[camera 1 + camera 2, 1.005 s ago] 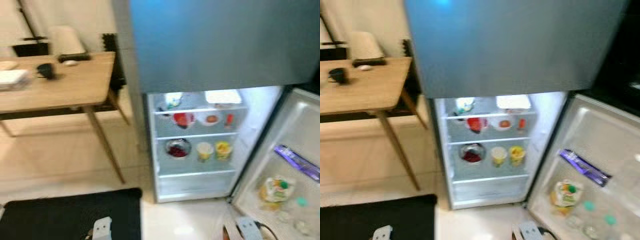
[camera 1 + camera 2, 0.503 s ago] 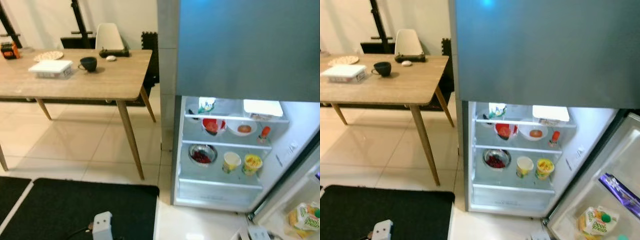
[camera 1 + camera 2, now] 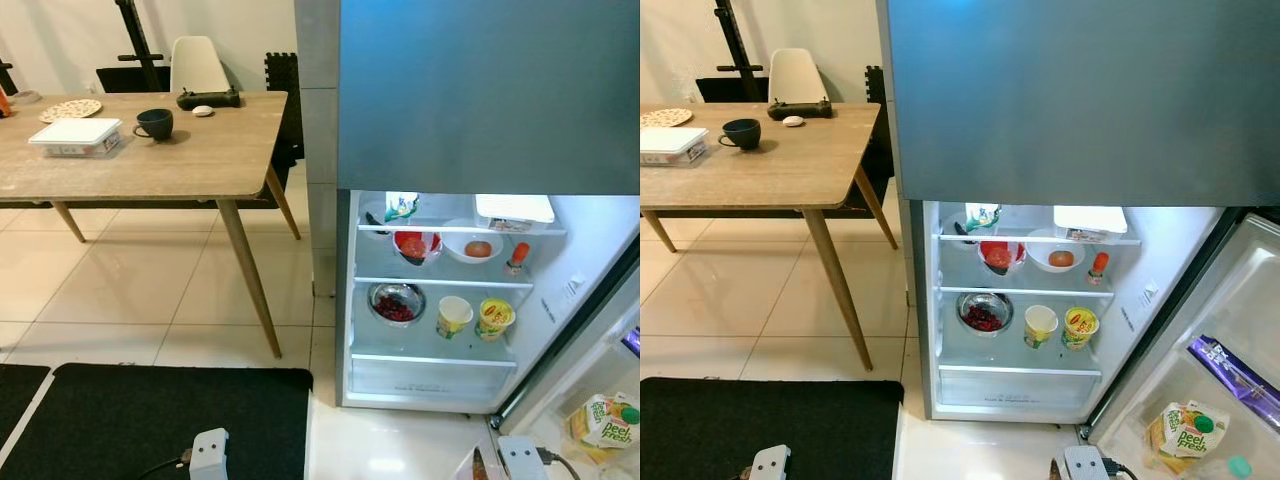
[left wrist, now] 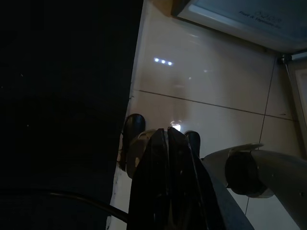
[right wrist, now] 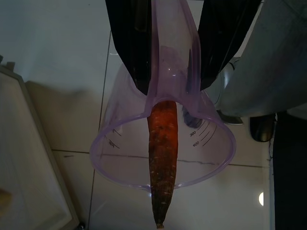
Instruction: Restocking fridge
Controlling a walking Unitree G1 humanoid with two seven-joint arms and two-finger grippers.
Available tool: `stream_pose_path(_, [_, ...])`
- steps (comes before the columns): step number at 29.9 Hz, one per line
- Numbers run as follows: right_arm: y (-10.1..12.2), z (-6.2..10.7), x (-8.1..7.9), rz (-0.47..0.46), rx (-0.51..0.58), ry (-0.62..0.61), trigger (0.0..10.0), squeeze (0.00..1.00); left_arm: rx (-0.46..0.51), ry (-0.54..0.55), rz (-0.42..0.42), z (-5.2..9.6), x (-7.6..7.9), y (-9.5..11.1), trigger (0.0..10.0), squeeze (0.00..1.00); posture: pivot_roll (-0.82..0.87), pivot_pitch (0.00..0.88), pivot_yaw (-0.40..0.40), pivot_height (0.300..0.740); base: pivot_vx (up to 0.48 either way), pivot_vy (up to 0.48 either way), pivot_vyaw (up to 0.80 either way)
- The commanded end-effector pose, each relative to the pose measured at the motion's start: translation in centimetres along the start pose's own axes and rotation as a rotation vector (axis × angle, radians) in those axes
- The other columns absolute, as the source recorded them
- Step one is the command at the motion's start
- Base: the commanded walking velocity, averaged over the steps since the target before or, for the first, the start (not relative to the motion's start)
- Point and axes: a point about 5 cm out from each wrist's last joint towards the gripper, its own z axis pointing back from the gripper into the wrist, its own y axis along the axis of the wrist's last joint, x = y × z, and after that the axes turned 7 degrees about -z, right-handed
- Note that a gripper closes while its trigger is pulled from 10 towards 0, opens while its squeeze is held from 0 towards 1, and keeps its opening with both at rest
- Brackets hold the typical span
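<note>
The fridge (image 3: 440, 290) stands open in front of me, its lit shelves holding several bowls, cups and a white box (image 3: 513, 210). The fridge door (image 3: 1230, 300) swings out at the right, with a juice carton (image 3: 1185, 432) and a purple pack (image 3: 1235, 370) in its racks. My right gripper (image 5: 173, 81) hangs low over the tiled floor, shut on the handle of a clear purple measuring cup (image 5: 120, 158). A carrot (image 5: 162, 158) lies in the cup and sticks out past its rim. My left gripper (image 4: 165, 132) hangs idle with its fingers pressed together, beside the black mat (image 4: 62, 96).
A wooden table (image 3: 130, 165) stands to the left of the fridge with a dark mug (image 3: 155, 123), a white box (image 3: 75, 137) and a plate (image 3: 70, 108). A white chair (image 3: 197, 68) is behind it. A black mat (image 3: 150, 420) lies at my feet, left of the fridge.
The head camera has swung, so the fridge sits further right in the picture, and the blur has gone. Nothing in the scene itself has visibly moved.
</note>
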Motion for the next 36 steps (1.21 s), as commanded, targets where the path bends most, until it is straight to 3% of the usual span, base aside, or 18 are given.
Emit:
stream_pose_path(1, [-0.26, 0.01, -0.09, -0.007, -0.004, -0.005, 10.0, 0.0, -0.013, 0.0, 0.03, 0.05, 0.1, -0.44, 10.0, 0.0, -0.09, 0.0, -0.005, 0.74, 0.0, 0.0, 0.0])
stream_pose_path(4, [-0.39, 0.02, -0.11, -0.01, -0.007, -0.004, 10.0, 0.0, -0.017, -0.014, 0.022, 0.07, 0.14, -0.48, 10.0, 0.0, -0.09, 0.0, -0.005, 0.74, 0.0, 0.0, 0.0])
stream_pose_path(22, [-0.26, -0.01, -0.27, -0.015, -0.004, 0.009, 10.0, 0.0, -0.041, -0.026, 0.01, 0.09, 0.4, -0.98, 10.0, 0.0, -0.09, 0.0, -0.008, 0.74, 0.0, -0.454, 0.0])
stream_pose_path(36, [-0.57, 0.03, -0.29, -0.018, -0.013, 0.017, 10.0, 0.0, -0.026, 0.012, 0.037, 0.04, 0.17, -0.67, 10.0, 0.0, -0.1, 0.0, -0.006, 0.74, 0.0, 0.0, 0.0])
